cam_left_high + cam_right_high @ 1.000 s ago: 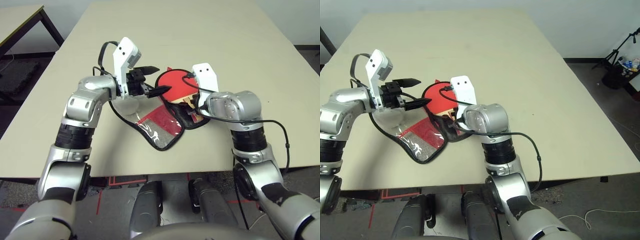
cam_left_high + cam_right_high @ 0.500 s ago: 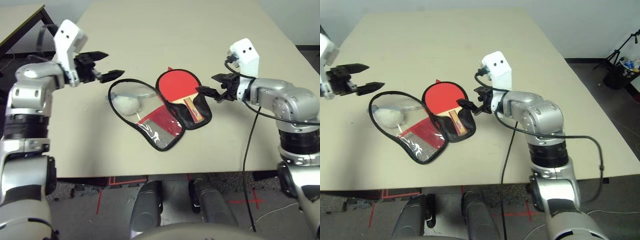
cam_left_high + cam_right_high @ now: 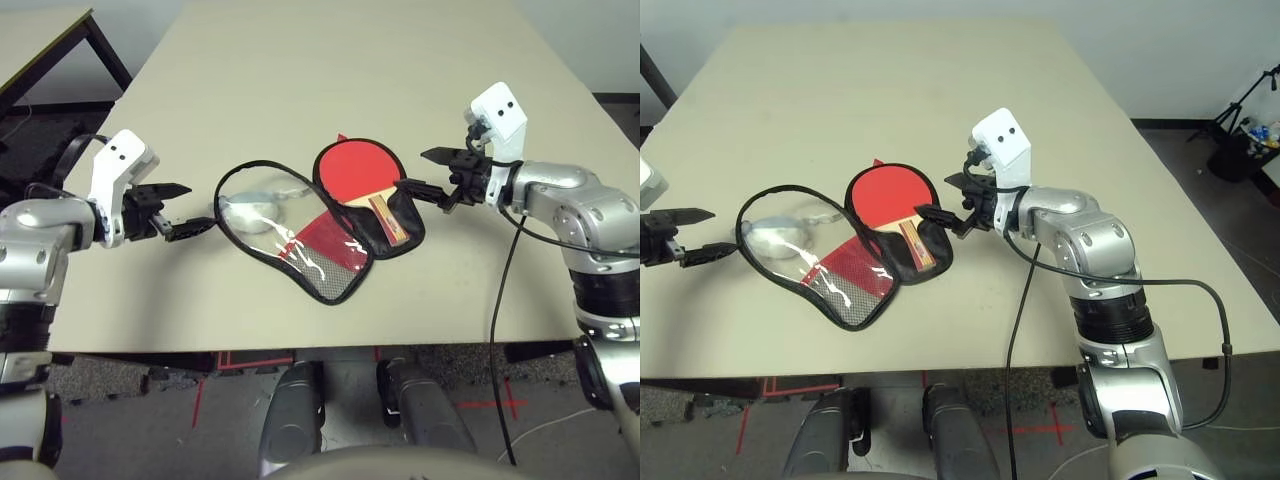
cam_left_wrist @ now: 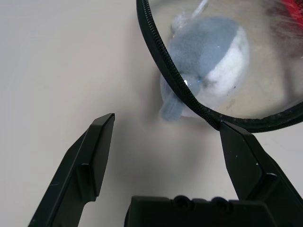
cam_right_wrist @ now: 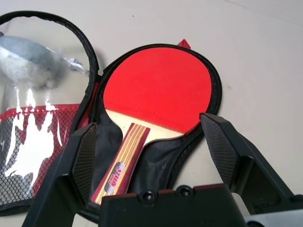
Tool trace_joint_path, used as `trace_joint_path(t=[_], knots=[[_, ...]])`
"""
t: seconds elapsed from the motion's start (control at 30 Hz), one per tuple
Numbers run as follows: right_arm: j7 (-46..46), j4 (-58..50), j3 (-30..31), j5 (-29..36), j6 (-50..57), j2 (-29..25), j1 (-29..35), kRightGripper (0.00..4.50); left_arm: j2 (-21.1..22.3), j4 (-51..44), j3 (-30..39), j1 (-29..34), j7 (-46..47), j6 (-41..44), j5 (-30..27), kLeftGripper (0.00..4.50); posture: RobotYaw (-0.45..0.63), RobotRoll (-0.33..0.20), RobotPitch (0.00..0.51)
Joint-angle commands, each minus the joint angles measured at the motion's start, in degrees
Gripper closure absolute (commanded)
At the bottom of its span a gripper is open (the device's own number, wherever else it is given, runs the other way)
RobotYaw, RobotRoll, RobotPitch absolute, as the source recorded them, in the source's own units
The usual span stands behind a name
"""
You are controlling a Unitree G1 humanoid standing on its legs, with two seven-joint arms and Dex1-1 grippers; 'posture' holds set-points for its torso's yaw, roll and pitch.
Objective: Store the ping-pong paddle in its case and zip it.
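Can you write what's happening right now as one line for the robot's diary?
paddle: lying in open case | zip: undone | left gripper: open, beside case | right gripper: open, beside case

Both forearms are brushed silver shells with rounded joint housings, split by ribbed black bands near the elbow; each wrist carries a white, boxy camera housing, the right one marked by two small dark dots; black cables loop from the housings along the arms; the left gripper (image 3: 185, 209) and right gripper (image 3: 424, 171) each have two matte black, tapered fingers on a black base with small screws.
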Motion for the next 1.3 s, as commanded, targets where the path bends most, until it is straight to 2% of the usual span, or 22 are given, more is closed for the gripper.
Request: trace_joint_path(t=[0.03, 0.2, 0.33, 0.5, 0.7, 0.93, 1.07, 1.2, 1.3], knots=[[-0.08, 0.01, 0.50, -0.02, -0.64, -0.09, 0.75, 0.02, 0.61, 1.90, 1.29, -1.22, 0.71, -1.05, 0.41, 0.00, 0.06, 0.000, 0.162], [-0.34, 0.28, 0.85, -0.23, -1.08, 0.29, 0.92, 0.02, 0.07, 9.53, 4.06, -8.66, 2.81, -1.36, -1.11, 0.00, 0.06, 0.000, 0.165], [-0.62, 0.23, 0.89, -0.19, -0.99, 0.61, 1.05, 0.02, 0.01, 15.49, 4.87, -11.46, 2.85, -4.45, -0.26, 0.00, 0.06, 0.000, 0.166], [-0.58, 0.38, 1.04, -0.28, -0.97, 0.38, 1.11, 0.02, 1.17, 18.49, 3.25, -10.17, 0.43, -6.58, 1.40, 0.00, 0.06, 0.000, 0.168], [-0.56, 0.70, 1.11, -0.41, -0.97, 0.29, 0.93, 0.02, 1.73, 11.12, 1.05, -2.99, -2.81, -2.81, 0.83, 0.00, 0.06, 0.000, 0.169], [1.21, 0.28, 1.71, 0.45, -1.88, 0.65, 0.78, 0.02, 0.54, -5.96, -1.85, 4.71, -3.76, 7.52, -2.18, 0.00, 0.06, 0.000, 0.170], [4.30, -1.05, 2.48, 1.70, -3.28, 0.69, 0.78, 0.02, -0.82, -12.75, -4.65, 4.65, -3.45, 13.37, -4.21, 0.00, 0.04, 0.000, 0.172], [6.09, -1.84, 3.04, 2.53, -3.85, 0.56, 0.68, 0.02, 0.08, -16.93, -6.94, 4.59, -4.44, 18.36, -5.68, 0.00, 0.04, 0.000, 0.173], [9.07, -3.76, 3.47, 3.66, -5.15, -0.21, 1.24, 0.02, -0.98, -18.87, -8.24, 1.31, -4.35, 21.70, -7.25, 0.00, 0.03, 0.000, 0.173]])
